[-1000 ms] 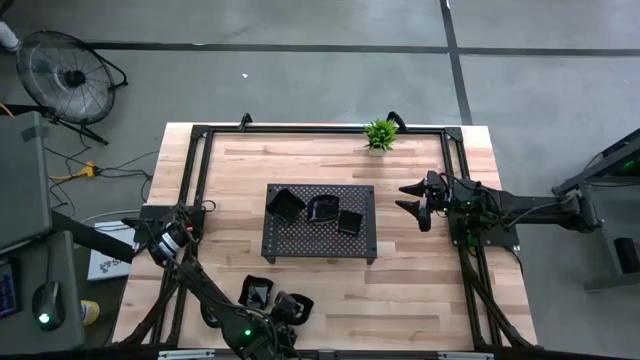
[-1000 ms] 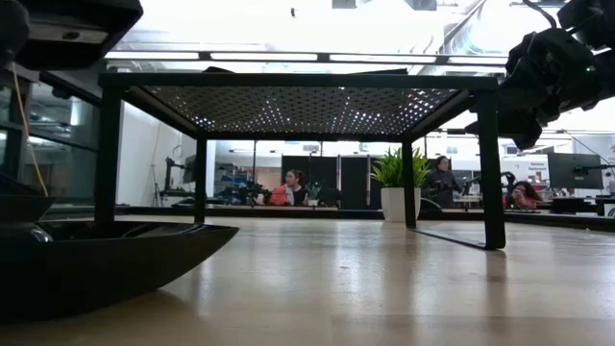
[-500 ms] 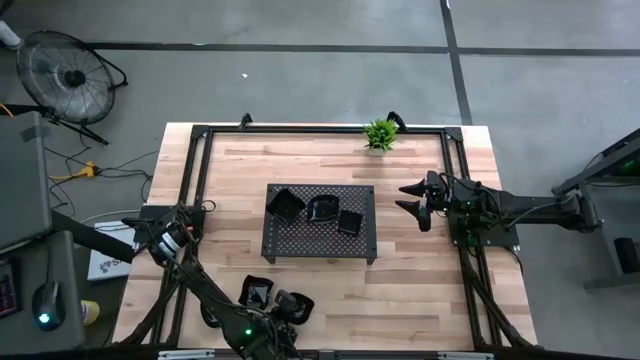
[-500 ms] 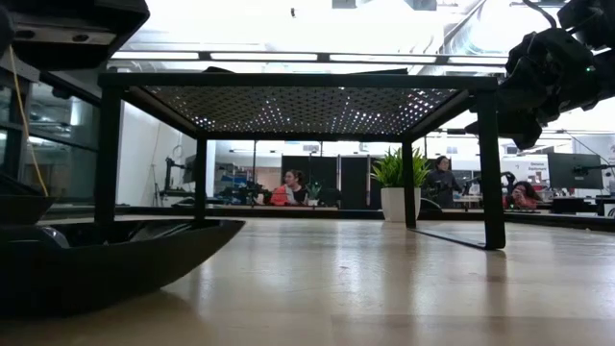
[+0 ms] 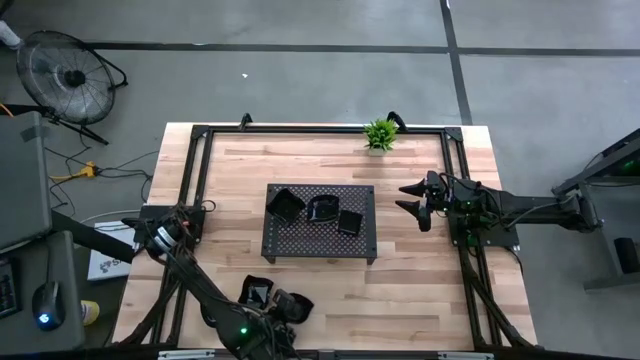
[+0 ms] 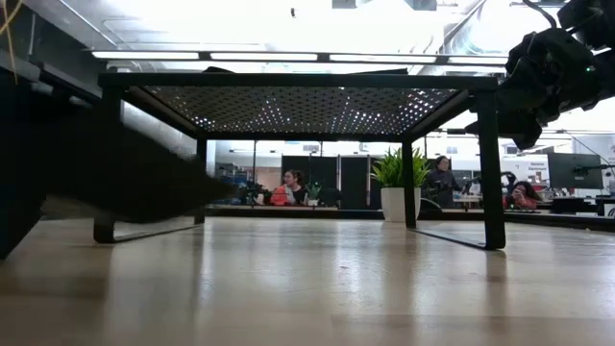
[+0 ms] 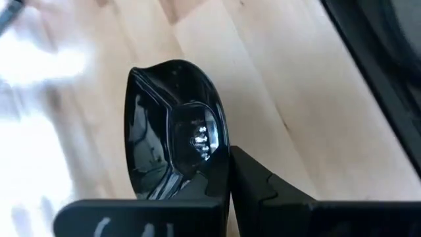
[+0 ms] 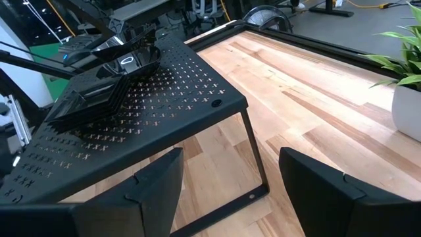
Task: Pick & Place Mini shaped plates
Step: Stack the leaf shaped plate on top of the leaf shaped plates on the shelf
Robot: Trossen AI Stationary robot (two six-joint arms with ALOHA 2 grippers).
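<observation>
The left gripper (image 7: 227, 174) is clamped on the rim of a glossy black mini plate (image 7: 172, 125) at the high view's lower left — the perforated tray (image 5: 320, 240) lies up-frame. The right gripper (image 5: 413, 200), jaws wide and empty, waits right of the tray.
</observation>
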